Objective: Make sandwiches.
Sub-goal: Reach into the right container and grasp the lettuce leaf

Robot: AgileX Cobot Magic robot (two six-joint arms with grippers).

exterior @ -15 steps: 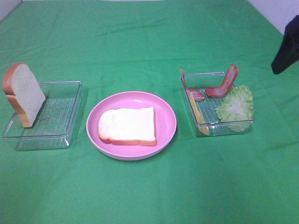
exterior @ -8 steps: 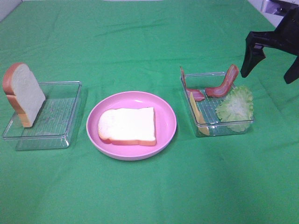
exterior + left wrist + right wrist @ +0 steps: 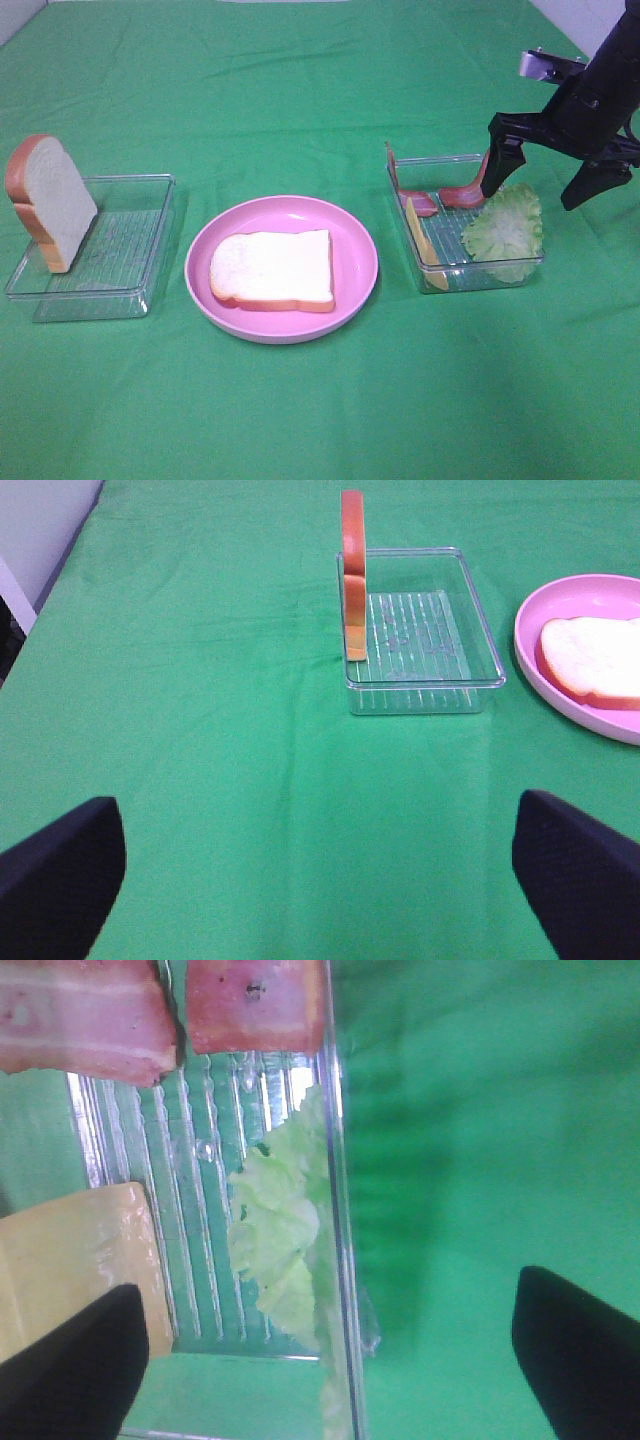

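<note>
One white bread slice [image 3: 272,270] lies flat on the pink plate [image 3: 200,290]. A second bread slice [image 3: 50,200] stands upright in the left clear tray [image 3: 130,290]. The right clear tray [image 3: 430,160] holds the green lettuce [image 3: 505,228], two bacon strips [image 3: 420,203] [image 3: 462,192] and the yellow cheese [image 3: 425,250]. My right gripper [image 3: 530,197] hovers open over the lettuce [image 3: 280,1240], holding nothing. Its wrist view also shows the cheese [image 3: 70,1250] and bacon [image 3: 80,1015]. My left gripper [image 3: 320,880] is open and empty, well back from the upright bread [image 3: 352,570].
A green cloth covers the whole table. The pink plate [image 3: 530,650] sits between the two trays. White wall shows at the table's far corners. The right tray's wall [image 3: 335,1160] runs between my right fingers.
My right gripper came in from the right edge and moved down and left until it stood over the right tray's lettuce. The food, trays and plate have not moved.
</note>
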